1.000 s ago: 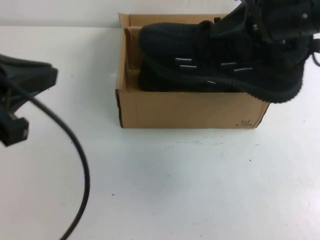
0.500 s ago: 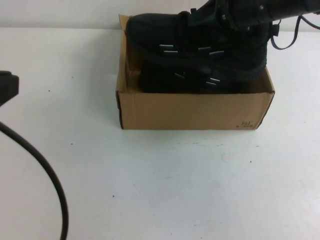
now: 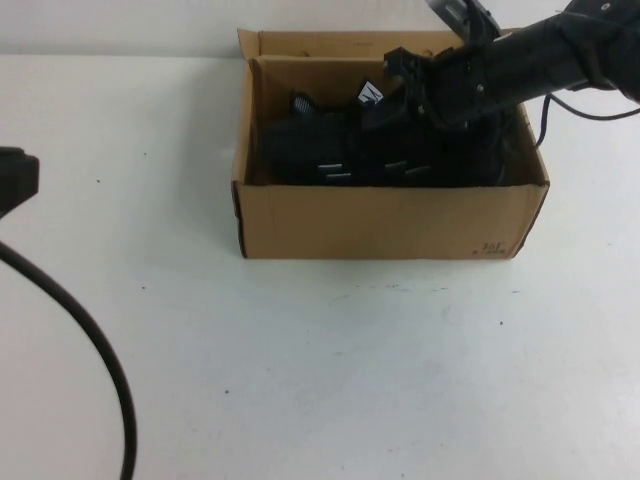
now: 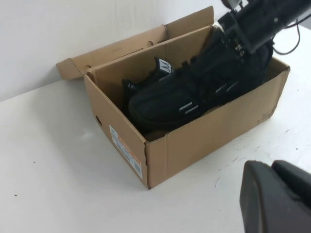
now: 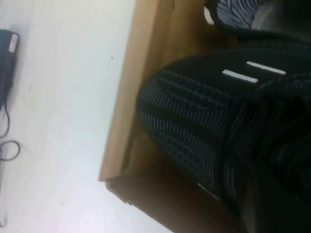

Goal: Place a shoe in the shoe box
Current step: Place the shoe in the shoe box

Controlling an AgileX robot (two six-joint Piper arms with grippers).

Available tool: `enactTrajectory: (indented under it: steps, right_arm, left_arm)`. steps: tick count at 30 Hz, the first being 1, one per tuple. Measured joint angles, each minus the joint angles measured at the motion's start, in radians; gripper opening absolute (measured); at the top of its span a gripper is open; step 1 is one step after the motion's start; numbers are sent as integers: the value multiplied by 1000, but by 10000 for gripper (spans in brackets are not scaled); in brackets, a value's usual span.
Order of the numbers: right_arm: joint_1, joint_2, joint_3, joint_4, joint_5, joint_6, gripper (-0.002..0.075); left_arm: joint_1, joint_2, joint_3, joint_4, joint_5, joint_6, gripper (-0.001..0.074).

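Observation:
The brown cardboard shoe box [image 3: 380,220] stands open at the back middle of the table. A black knit shoe [image 3: 330,150] with white dash marks lies inside it. A second identical shoe seems to lie with it; only parts show, among them its white tongue tag. My right gripper [image 3: 415,85] reaches down into the box from the right and is shut on the shoe's collar. The left wrist view shows the box [image 4: 204,136], the shoe [image 4: 170,99] and the right gripper [image 4: 233,34]. The right wrist view shows the shoe's toe [image 5: 194,111] against the box wall [image 5: 126,97]. My left gripper [image 3: 10,180] [image 4: 269,167] is shut and empty, far left of the box.
A black cable [image 3: 90,340] curves down from the left arm across the table's left front. The box's back flap [image 3: 340,40] stands up near the wall. White table surface lies in front of the box and to both sides.
My right gripper has lowered the shoe from above the box rim down into the box. The left arm has drawn back to the left edge.

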Motion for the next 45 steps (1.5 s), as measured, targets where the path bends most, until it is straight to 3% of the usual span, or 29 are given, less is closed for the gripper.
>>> enactTrajectory:
  steps: [11, 14, 19, 24, 29, 39, 42, 45]
  right_arm:
    - [0, 46, -2, -23, 52, 57, 28]
    - [0, 59, -2, -27, 54, 70, 108]
    - [0, 61, -2, -43, 47, 57, 317]
    - [0, 29, -6, -203, 52, 74, 367]
    - [0, 3, -17, -375, 100, 141, 372]
    - [0, -145, -18, -561, 101, 155, 362]
    - [0, -226, -18, -629, 101, 153, 272]
    - [0, -307, -19, -671, 99, 153, 96]
  left_arm:
    - [0, 0, 0, 0, 0, 0, -1]
    - [0, 0, 0, 1, 2, 0, -1]
    - [0, 0, 0, 1, 17, -1, -1]
    - [0, 0, 0, 6, 37, -1, -1]
    - [0, 0, 0, 9, 46, -1, -1]
    - [0, 0, 0, 33, 96, -3, -1]
    - [0, -1, 0, 75, 172, -3, -1]
    - [0, -2, 0, 177, 250, -3, -1]
